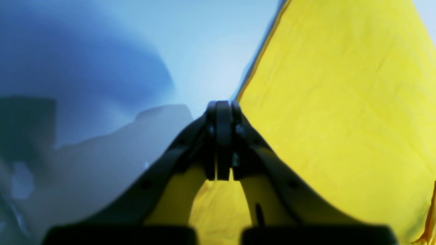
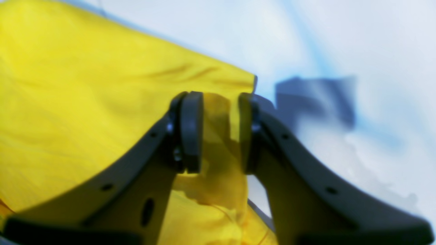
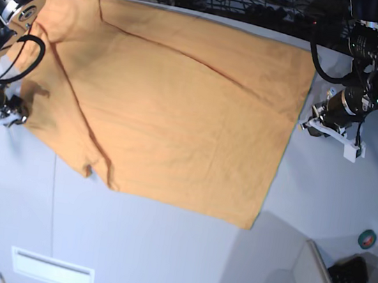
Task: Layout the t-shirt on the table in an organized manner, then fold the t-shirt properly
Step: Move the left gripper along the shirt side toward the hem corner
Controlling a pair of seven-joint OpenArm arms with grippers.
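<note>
Orange cotton covers most of the desk [image 3: 158, 264]: the t-shirt [image 3: 171, 118] lies spread out and mostly flat, reaching from the far edge toward the near middle, with one long crease running across it and a bunched sleeve at its near left. No fold has been made yet, so the laying-out looks nearly done while the whole folding part remains.

The left gripper [image 1: 223, 139], at the shirt's right edge in the base view, has its jaws pressed together. Its wrist view shows the shirt's edge just beside the fingertips, and no cloth is pinched.

The right gripper [image 2: 219, 131] sits at the shirt's left side, by the sleeve. Its jaws stand partly apart with a strip of the shirt's edge between them; the cloth does not look clamped yet.

Judging by this, smoothing the left sleeve area comes first, then the folds.
</note>
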